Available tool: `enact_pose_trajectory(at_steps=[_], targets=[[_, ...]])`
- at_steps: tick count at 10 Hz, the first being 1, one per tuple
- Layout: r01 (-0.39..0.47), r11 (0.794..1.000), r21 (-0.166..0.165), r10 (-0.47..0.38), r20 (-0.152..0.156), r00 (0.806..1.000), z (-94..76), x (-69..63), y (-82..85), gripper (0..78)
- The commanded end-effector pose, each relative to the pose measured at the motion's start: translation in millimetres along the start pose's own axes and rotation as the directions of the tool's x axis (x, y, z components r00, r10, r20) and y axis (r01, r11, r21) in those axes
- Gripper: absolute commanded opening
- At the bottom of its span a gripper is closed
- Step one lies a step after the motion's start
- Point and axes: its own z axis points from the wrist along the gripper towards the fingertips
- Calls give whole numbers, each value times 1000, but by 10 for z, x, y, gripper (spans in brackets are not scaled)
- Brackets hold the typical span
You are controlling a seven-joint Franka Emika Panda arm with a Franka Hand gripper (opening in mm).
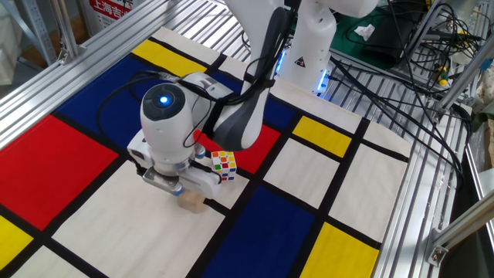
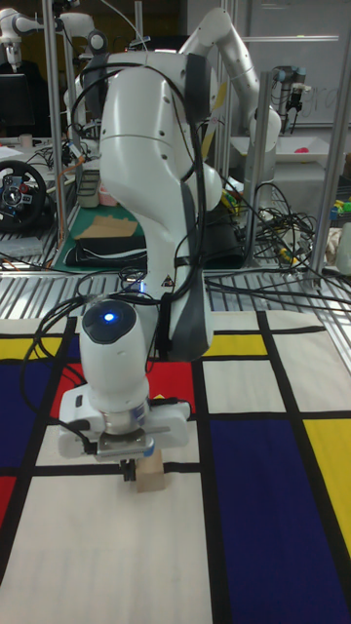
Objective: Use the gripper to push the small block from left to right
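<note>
Small block (image 2: 150, 477) is sitting on a cream panel of the desk (image 2: 107, 556), nearest the tall camera, right under the wrist. In the fixed view most of the tan small block (image 1: 192, 202) is peeking out below the wrist housing. The tool (image 2: 128, 468) is sitting low at the block's 9 o'clock side in the tall view, seemingly touching it; its fingers are looking drawn together, but the housing is covering most of them, so I cannot tell for sure. In the fixed view the tool (image 1: 176, 191) is almost fully buried under the white wrist.

Risks, as a guess: contact is looking off-centre, so the block may be spinning off the fingertip and slipping past instead of travelling straight. The puzzle cube (image 1: 224, 165) is standing just beside the wrist, at about 1 o'clock from the block in the fixed view; the wide wrist body could be clipping it during the sweep and dragging it along. Tool riding too low could be snagging the cloth.

Hidden: exact finger-block contact, finger gap, block's far faces. Only a tip of the puzzle cube is showing in the tall view, the rest masked by the arm. Far clutter of cables is too busy to read.
</note>
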Motion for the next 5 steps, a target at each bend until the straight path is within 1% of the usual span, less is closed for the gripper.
enact_pose_trajectory(at_steps=[1,4,5], targets=[[2,999,38,1,-62,998,-147,65,470,0],[-6,999,44,9,-65,998,-137,96,683,0],[-6,999,44,8,-65,998,-128,100,706,0]])
